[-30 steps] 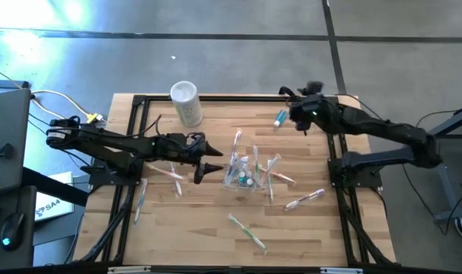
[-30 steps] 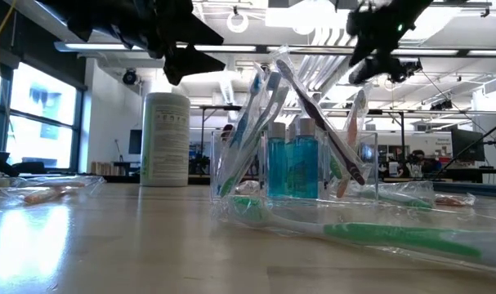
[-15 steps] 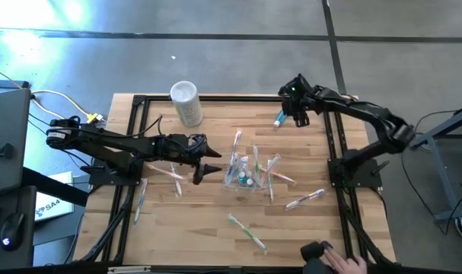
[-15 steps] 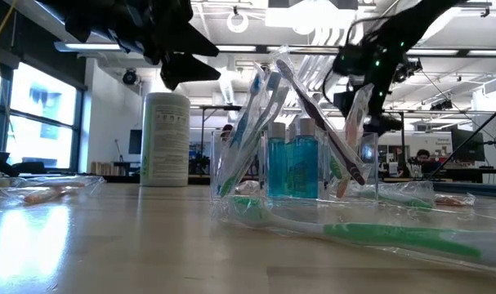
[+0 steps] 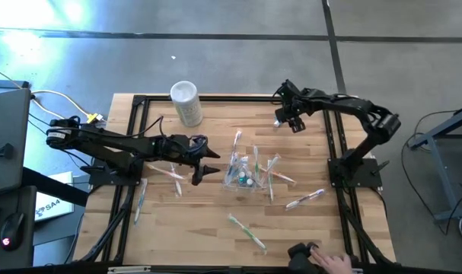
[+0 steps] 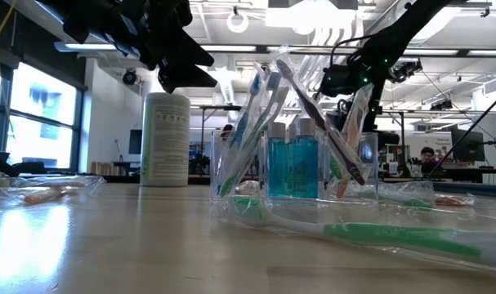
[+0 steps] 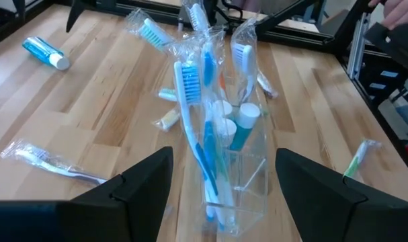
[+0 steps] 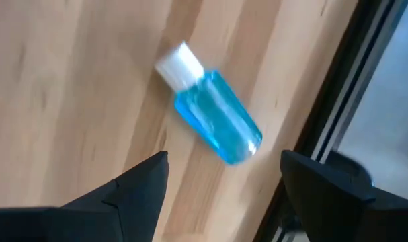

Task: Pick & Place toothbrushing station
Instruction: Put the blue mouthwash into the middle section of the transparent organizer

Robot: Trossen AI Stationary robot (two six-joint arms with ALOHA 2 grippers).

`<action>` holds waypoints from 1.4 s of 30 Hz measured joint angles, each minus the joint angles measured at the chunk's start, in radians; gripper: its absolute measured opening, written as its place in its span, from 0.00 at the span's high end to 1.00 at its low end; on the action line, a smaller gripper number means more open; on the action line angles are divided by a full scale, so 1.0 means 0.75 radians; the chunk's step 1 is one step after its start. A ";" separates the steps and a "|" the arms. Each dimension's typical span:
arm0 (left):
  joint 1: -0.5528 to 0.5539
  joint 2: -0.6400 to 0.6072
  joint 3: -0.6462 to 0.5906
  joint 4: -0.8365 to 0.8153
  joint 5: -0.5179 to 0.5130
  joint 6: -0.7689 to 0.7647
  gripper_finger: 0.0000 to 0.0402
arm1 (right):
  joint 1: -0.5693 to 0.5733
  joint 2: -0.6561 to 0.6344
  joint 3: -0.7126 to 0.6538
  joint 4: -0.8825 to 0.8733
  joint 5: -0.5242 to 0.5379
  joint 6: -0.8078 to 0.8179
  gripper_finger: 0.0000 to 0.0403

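In the high view the toothbrushes [image 5: 250, 169] in the cup [image 5: 242, 179] are too small to count, and a hand [image 5: 333, 262] is cut off by the bottom edge. In the left wrist view a hand [image 7: 400, 15] is cropped at the corner.
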 joint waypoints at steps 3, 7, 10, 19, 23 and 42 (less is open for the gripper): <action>0.000 0.000 0.000 0.000 0.000 0.024 0.36 | 0.021 0.040 0.029 -0.002 -0.038 0.000 0.31; 0.000 0.000 0.000 0.012 0.000 0.026 0.36 | 0.034 0.141 0.065 -0.016 0.024 0.006 0.31; 0.000 0.000 0.000 0.019 0.000 0.027 0.36 | 0.033 0.224 0.083 -0.022 0.007 0.003 0.31; 0.000 0.000 0.000 0.007 0.000 0.025 0.36 | 0.019 0.409 0.176 -0.085 0.077 0.081 0.32; 0.000 0.000 0.000 -0.010 0.000 0.025 0.36 | 0.021 0.421 0.191 -0.118 0.047 0.112 0.43; 0.000 0.000 0.000 -0.029 0.002 0.024 0.36 | 0.082 0.418 0.217 -0.183 0.037 0.469 0.80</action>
